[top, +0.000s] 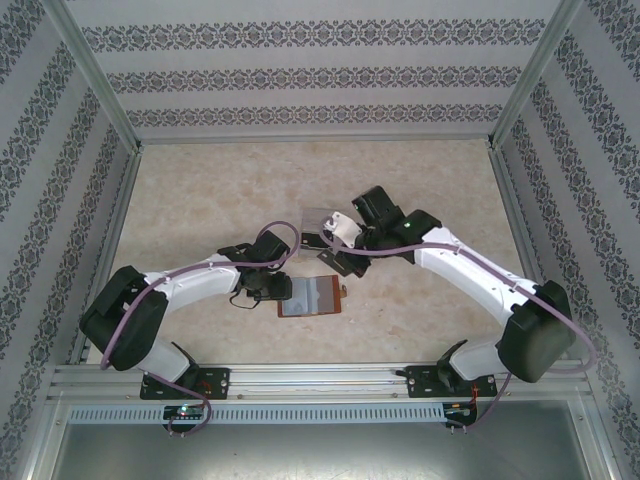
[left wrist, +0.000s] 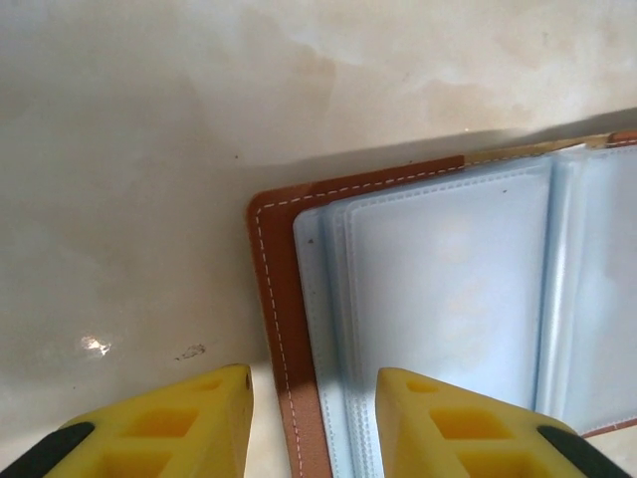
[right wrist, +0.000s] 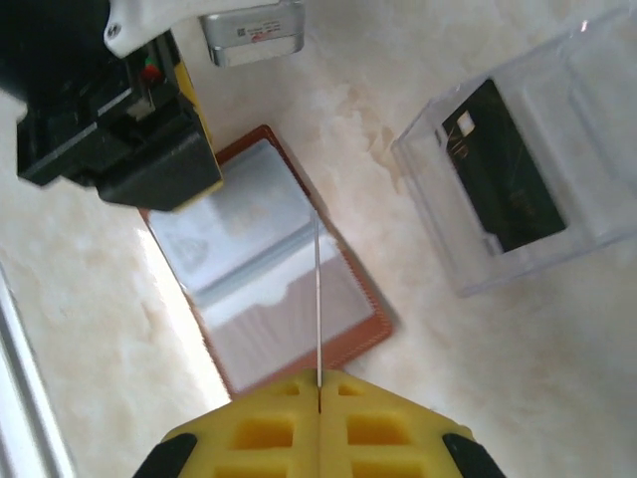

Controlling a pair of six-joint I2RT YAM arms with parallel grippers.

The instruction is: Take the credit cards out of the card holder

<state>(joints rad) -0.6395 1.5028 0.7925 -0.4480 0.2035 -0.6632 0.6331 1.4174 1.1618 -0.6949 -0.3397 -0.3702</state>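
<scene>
Writing: a small silver plate (right wrist: 254, 35) on the left arm carries red and dark print, too small to read. The dark card (right wrist: 503, 169) has gold marks at one corner, and no lettering on it can be made out.

Surface: a pale beige table (top: 200, 200), mottled like marble, with a soft glare patch. Walls (top: 320, 70) on three sides are papered in grey damask bands. An aluminium rail (top: 320, 380) runs along the near edge, where both arms are bolted.

Card holder (right wrist: 249, 229): lies open and flat near the table's middle. It is reddish-brown leather with white stitching, and its bluish clear sleeves face up.

Left gripper (left wrist: 314, 383): jaws stand partly apart and grip nothing. They straddle the holder's left edge, one yellow finger (left wrist: 149, 428) over bare table just beside the leather and the other over the sleeves. I cannot tell whether either touches.

Right gripper (right wrist: 318, 383): yellow pads pinched tight on a thin card (right wrist: 318, 299), seen edge-on as a pale line reaching out over the open holder. I cannot tell whether its far end is free of the sleeves.

Clear tray (right wrist: 587, 60): see-through plastic, sitting on the table just beyond the holder. The dark card lies flat inside it.
</scene>
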